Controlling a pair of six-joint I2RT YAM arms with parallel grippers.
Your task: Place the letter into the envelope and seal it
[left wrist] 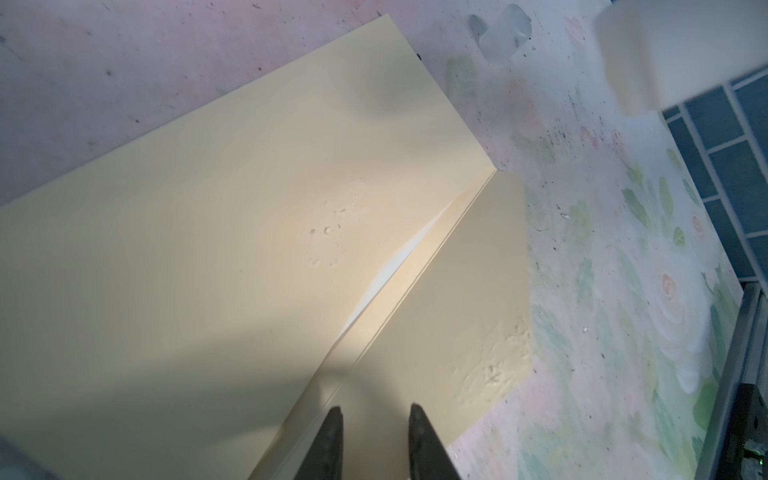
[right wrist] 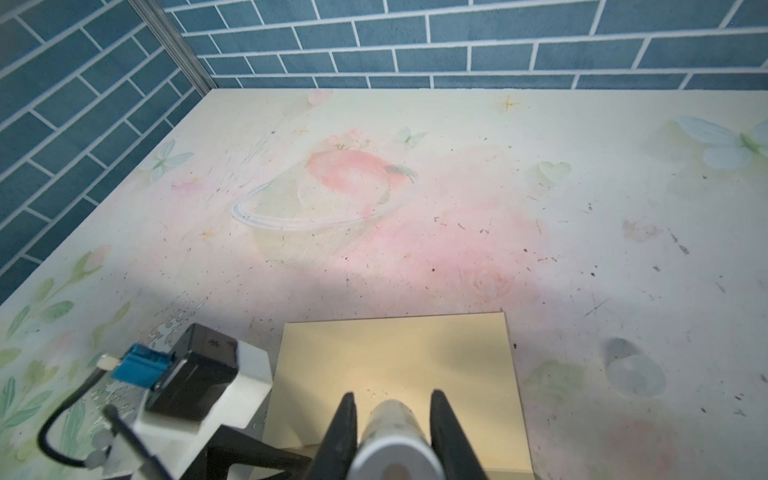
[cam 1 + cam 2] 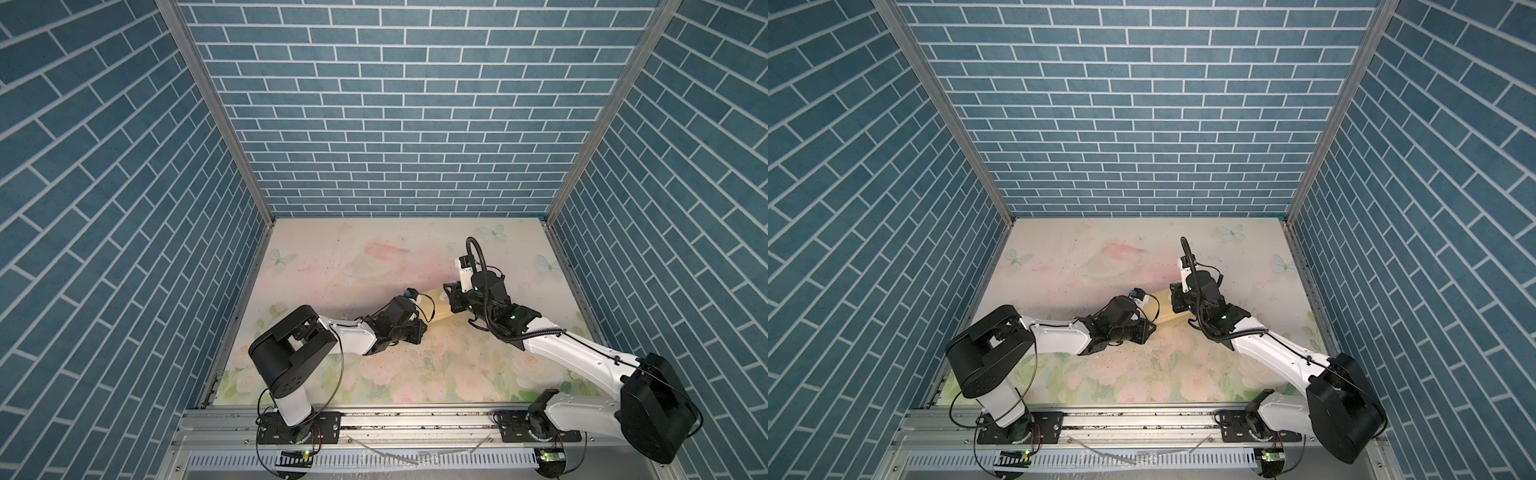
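The yellow envelope point(image 3: 438, 305) point(image 3: 1165, 307) lies flat mid-table between the two arms. In the left wrist view its body point(image 1: 249, 199) and open flap point(image 1: 465, 299) meet at a crease, and the mouth gapes slightly. A pale sliver point(image 1: 390, 270) shows inside the mouth; the letter is otherwise hidden. My left gripper point(image 1: 376, 409) hovers over the flap near the crease, its fingers apart and holding nothing. My right gripper point(image 2: 392, 397) is shut on a white stick-like cylinder point(image 2: 392, 440) whose tip points down at the envelope point(image 2: 395, 357).
A small translucent cap point(image 2: 633, 368) point(image 1: 500, 33) lies on the floral table surface point(image 3: 374, 257) beside the envelope's end. Blue brick walls close in three sides. A metal rail point(image 3: 395, 415) runs along the front edge. The left arm's wrist camera point(image 2: 199, 374) sits close to the right gripper.
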